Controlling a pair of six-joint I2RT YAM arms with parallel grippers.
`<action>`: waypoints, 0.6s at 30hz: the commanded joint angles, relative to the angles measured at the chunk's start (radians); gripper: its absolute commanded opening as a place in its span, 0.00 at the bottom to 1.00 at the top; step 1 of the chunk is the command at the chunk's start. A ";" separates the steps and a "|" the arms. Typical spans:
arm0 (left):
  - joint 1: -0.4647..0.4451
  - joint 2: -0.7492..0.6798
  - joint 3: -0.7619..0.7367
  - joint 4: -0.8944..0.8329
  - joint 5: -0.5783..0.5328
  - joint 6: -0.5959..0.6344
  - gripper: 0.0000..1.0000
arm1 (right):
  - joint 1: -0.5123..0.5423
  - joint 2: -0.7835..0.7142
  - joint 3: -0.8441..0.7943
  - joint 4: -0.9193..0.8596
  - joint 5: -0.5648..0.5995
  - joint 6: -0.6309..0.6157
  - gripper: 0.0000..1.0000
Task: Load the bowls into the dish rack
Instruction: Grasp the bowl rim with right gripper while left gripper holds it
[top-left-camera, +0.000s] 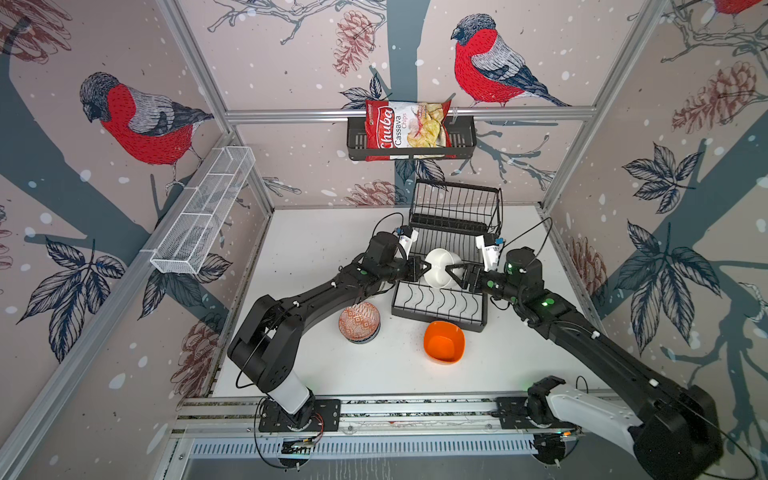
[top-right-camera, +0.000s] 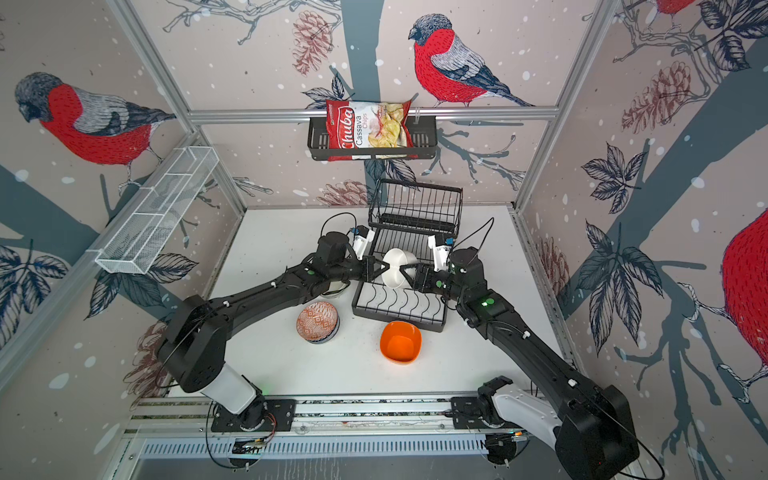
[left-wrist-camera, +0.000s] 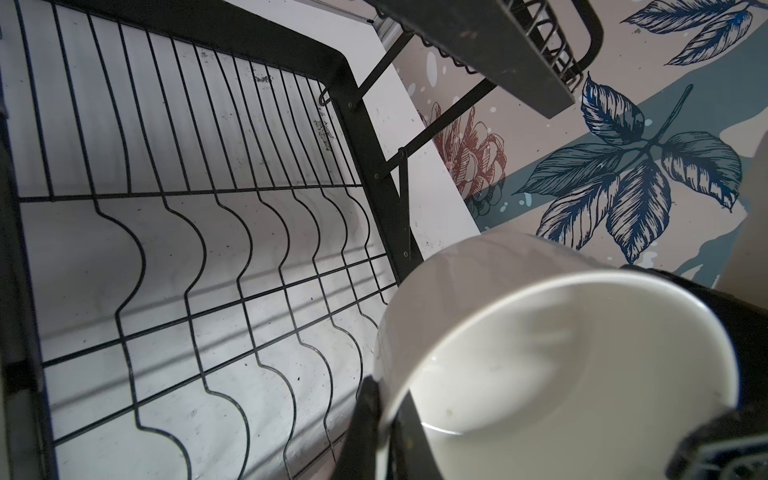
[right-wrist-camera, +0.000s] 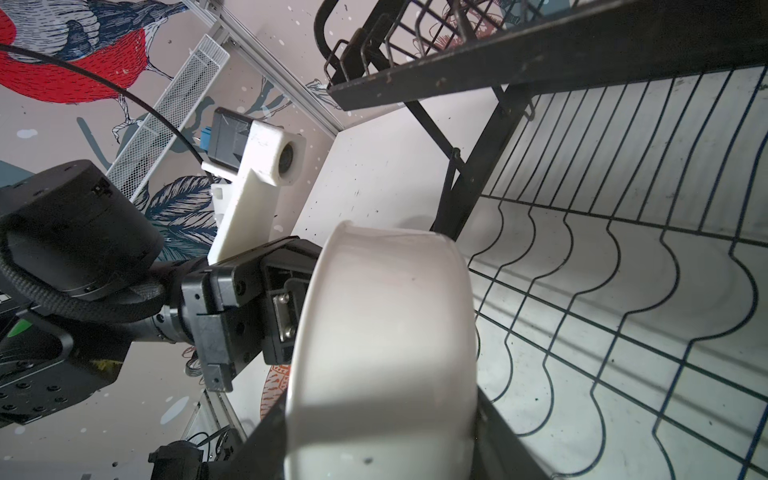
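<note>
A white bowl hangs on edge well above the flat divider tray of the black dish rack. My left gripper is shut on the bowl's rim, one finger inside and one outside. From the opposite side my right gripper spans the bowl from rim to base, with both fingers against it. An orange-red patterned bowl and an orange bowl sit on the table in front of the rack.
The rack's raised basket tier stands behind the grippers. A chips bag fills a black wall basket on the back wall. A long white mesh tray hangs on the left wall.
</note>
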 joint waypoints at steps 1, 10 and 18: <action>0.001 0.000 0.009 0.065 0.024 -0.003 0.01 | 0.009 0.002 0.009 0.027 0.008 -0.012 0.51; 0.002 0.008 0.012 0.048 0.019 0.006 0.14 | 0.025 0.011 0.012 0.001 0.087 -0.049 0.48; 0.001 0.012 0.021 0.026 0.010 0.017 0.32 | 0.035 0.044 0.005 -0.014 0.155 -0.082 0.47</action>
